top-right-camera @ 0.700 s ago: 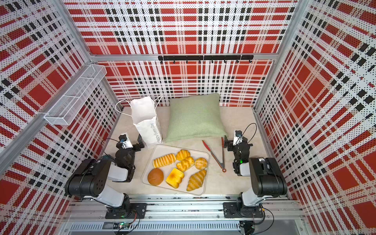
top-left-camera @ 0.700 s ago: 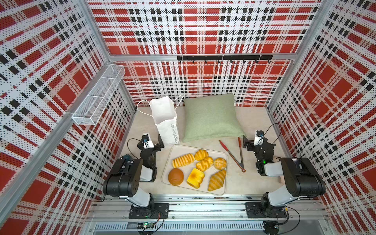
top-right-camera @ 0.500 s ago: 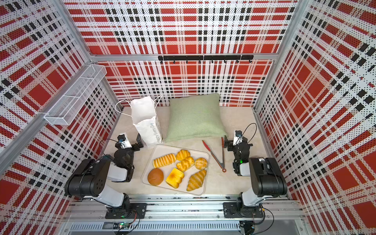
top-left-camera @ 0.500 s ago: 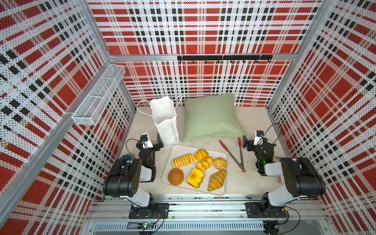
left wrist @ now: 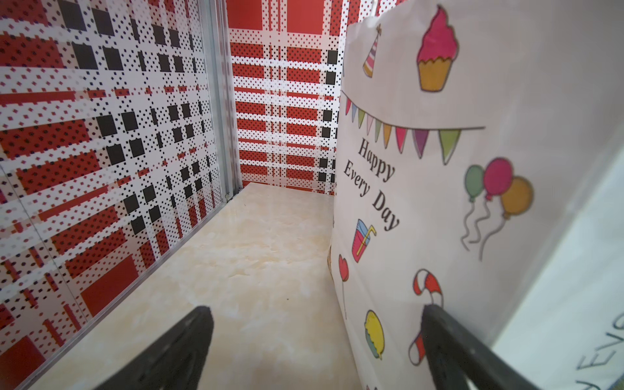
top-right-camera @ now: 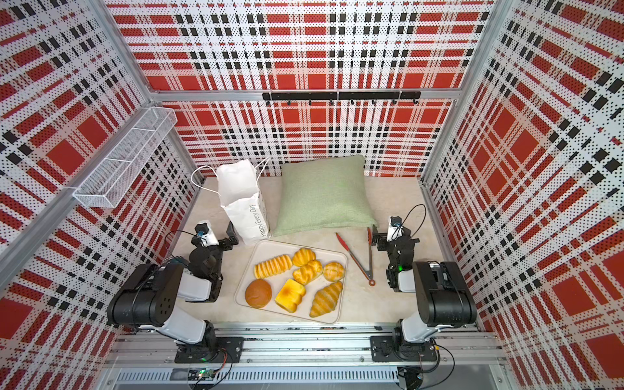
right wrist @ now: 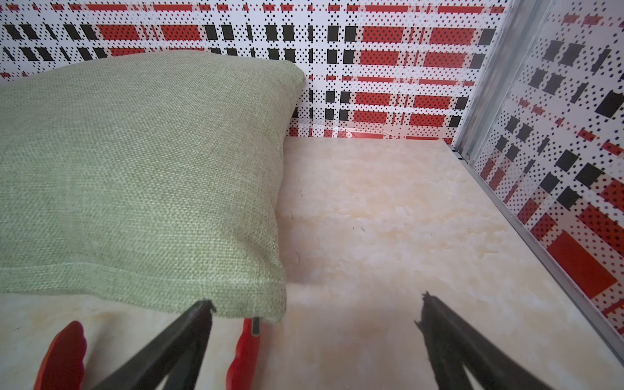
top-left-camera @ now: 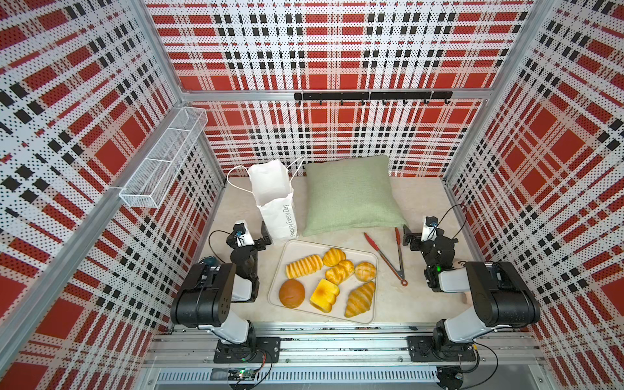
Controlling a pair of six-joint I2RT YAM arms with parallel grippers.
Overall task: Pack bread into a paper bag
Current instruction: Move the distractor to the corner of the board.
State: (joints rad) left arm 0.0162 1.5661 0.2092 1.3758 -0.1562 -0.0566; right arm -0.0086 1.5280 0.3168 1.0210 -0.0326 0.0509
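Note:
Several pieces of bread lie on a beige tray (top-left-camera: pixel 293 248) in both top views: a ridged loaf (top-left-camera: pixel 304 266), brown bun (top-left-camera: pixel 291 293), yellow toast (top-left-camera: pixel 324 295), croissant (top-left-camera: pixel 360 299) and small rolls (top-left-camera: pixel 339 271). The white paper bag (top-left-camera: pixel 275 199) (top-right-camera: pixel 243 202) stands upright behind the tray's left corner. My left gripper (top-left-camera: pixel 256 236) (left wrist: pixel 315 309) is open and empty beside the bag, one finger in front of its printed side. Right of the tray, my right gripper (top-left-camera: pixel 413 236) (right wrist: pixel 315 300) is open and empty above the floor.
A green cushion (top-left-camera: pixel 351 194) (right wrist: pixel 135 169) lies right of the bag. Red-tipped tongs (top-left-camera: pixel 385 256) lie between tray and right gripper, with both tips on the table. A wire basket (top-left-camera: pixel 162 158) hangs on the left wall. Plaid walls close three sides.
The left wrist has shifted slightly beside the bag. The right arm, bread and bag have not moved.

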